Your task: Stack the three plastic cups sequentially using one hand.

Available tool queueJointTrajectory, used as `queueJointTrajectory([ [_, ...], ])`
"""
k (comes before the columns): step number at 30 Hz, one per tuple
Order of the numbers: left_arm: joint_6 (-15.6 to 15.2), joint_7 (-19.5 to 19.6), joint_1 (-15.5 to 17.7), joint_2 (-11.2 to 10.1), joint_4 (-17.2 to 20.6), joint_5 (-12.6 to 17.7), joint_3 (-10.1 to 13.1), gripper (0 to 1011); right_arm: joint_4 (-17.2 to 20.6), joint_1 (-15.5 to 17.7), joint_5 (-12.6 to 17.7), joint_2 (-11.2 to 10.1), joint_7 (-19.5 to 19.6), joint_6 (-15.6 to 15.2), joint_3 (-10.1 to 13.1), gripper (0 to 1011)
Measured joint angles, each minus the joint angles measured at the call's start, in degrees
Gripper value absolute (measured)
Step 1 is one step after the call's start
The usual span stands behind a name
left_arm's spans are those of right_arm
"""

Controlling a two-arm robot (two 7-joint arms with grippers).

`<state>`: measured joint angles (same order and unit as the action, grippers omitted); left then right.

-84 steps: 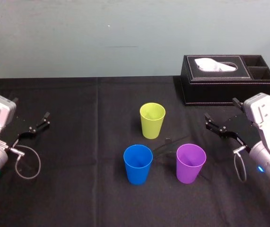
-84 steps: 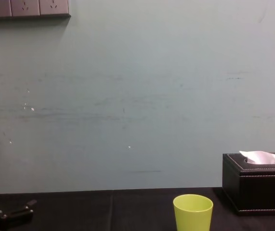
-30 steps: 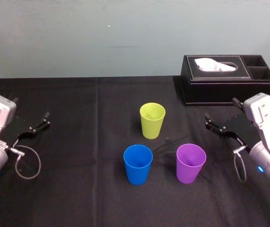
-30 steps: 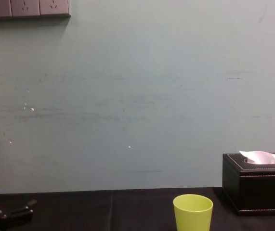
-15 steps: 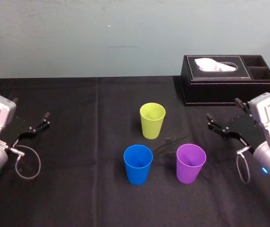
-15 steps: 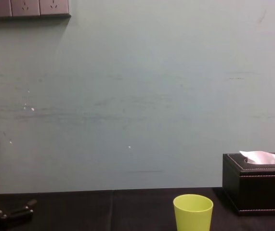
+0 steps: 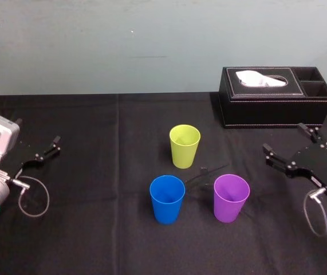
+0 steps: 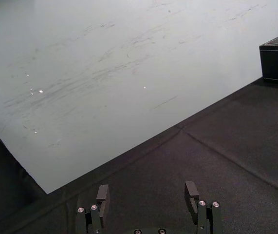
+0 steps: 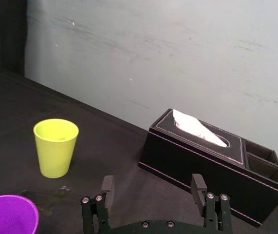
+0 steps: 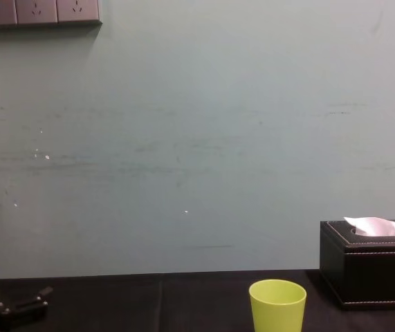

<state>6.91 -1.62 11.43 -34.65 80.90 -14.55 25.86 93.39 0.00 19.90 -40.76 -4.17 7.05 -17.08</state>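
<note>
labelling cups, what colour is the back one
The cup is yellow-green; the head view shows it best.

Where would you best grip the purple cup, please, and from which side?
I would pinch the purple cup across its wall just under the rim, coming from the robot's right with the open right gripper. It stands upright and tapers downward, so the wider top resists slipping; the blue cup stands on its left.

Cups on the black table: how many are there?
3. The yellow-green cup stands farthest back, mid-table; the blue cup nearer, to its left; the purple cup nearer, to its right. All stand apart; none seems hidden.
</note>
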Motion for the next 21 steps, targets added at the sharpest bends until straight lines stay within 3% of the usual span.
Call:
queueJointTrajectory([
  [10,0.00,0.00,0.00,0.00,0.00,0.00,0.00,1010,6.92,9.22,2.75,-4.32,-3.73,2.54,5.03,1003],
  [21,0.00,0.00,0.00,0.00,0.00,0.00,0.00,1010,8.93,14.26,3.50,-5.15,-7.13,3.23,6.30,1003],
])
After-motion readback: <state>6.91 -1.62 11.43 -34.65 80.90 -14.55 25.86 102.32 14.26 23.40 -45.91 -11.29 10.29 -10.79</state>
